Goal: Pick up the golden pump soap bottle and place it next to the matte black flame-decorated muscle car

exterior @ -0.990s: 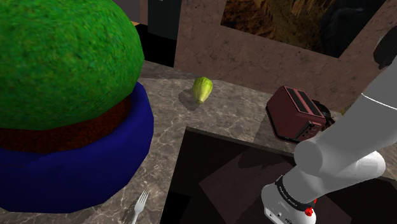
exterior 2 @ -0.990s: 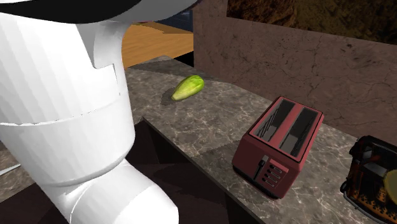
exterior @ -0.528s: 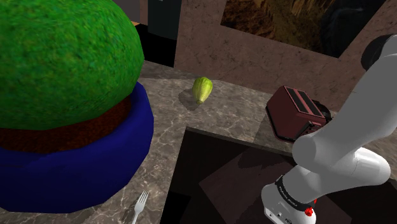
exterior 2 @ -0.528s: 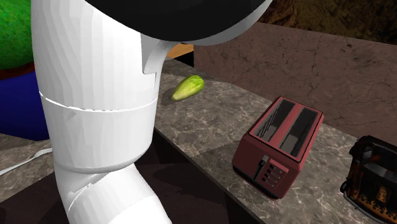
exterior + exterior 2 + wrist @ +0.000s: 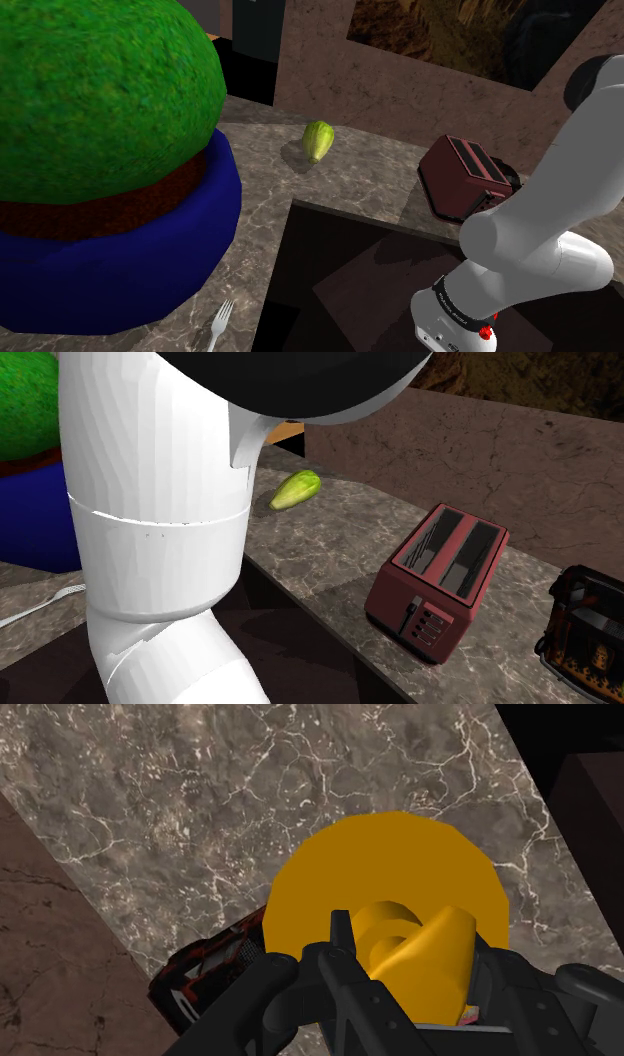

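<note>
The golden pump soap bottle (image 5: 380,864) is seen from above in the wrist view, a round orange-yellow body with its pump head between my fingers. My gripper (image 5: 405,946) is shut on the pump, and a black finger (image 5: 340,939) presses its side. Beneath the bottle lies the marbled countertop (image 5: 250,794). The black flame-decorated car (image 5: 215,974) sits on it just beside the bottle's edge. In the second exterior view the car (image 5: 585,627) stands at the right edge, past the toaster.
A red toaster (image 5: 462,178) (image 5: 440,580) stands on the counter near the wall. A green vegetable (image 5: 318,140) lies farther back. A big green plant in a blue pot (image 5: 100,200) takes up the shoulder view's left, a fork (image 5: 220,325) beside it. A dark recess (image 5: 360,280) lies below the arm.
The arm has swung and risen over the past second, then nearly stopped. A yellow patch beside the car in the second exterior view is gone from there.
</note>
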`<act>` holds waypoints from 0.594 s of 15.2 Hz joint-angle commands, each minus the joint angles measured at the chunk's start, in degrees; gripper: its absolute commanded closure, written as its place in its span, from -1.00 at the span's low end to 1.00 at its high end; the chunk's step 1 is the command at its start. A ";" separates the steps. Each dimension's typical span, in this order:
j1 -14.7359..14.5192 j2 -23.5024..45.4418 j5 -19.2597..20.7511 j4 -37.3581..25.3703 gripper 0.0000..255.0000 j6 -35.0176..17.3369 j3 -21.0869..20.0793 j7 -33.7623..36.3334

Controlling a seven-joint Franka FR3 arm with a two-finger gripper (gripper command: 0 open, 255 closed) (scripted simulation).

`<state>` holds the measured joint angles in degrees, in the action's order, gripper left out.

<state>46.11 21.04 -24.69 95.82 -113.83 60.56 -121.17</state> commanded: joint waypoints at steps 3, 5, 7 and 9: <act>0.06 0.68 -0.98 2.19 1.00 -2.57 -0.58 -0.75; 0.20 1.11 -1.58 3.26 1.00 -3.84 -0.95 -1.22; 0.39 1.60 -2.22 4.26 1.00 -5.09 -1.36 -1.71; 0.63 2.13 -2.92 5.20 1.00 -6.31 -1.81 -2.23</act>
<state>46.58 22.84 -27.23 100.78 -119.64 59.00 -123.22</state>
